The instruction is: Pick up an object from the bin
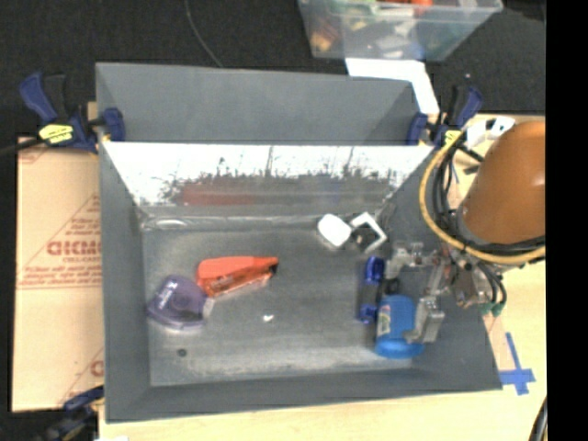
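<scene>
Seemingly low end effector over blue object

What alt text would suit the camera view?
The end effector is over a blue object at the right of a grey bin; an orange tool, a purple piece and a white piece lie elsewhere.
</scene>
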`<state>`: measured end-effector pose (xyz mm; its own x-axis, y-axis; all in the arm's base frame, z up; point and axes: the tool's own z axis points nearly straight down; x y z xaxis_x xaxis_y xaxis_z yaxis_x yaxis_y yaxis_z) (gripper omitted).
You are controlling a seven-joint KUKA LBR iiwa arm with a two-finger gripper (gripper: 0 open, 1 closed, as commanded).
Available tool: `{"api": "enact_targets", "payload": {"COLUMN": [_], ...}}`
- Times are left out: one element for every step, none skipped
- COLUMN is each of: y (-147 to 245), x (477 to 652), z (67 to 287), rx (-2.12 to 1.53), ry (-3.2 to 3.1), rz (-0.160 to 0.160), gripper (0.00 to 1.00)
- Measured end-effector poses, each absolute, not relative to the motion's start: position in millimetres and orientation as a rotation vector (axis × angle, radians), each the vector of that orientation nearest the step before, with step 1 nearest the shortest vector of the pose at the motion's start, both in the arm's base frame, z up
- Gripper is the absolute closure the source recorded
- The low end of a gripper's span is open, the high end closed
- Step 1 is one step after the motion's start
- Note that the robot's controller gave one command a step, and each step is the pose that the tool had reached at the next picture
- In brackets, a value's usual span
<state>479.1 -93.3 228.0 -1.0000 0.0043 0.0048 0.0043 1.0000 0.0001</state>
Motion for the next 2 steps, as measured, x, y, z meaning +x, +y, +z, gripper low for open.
{"api": "enact_targets", "payload": {"y": [-92.9, -126.2], "x": [480.7, 497.8], "z": [232.5, 134.2], "rx": [0.001, 0.462], "ry": [-3.145, -3.113], "rz": [0.003, 0.005], "gripper": [0.00, 0.00]}}
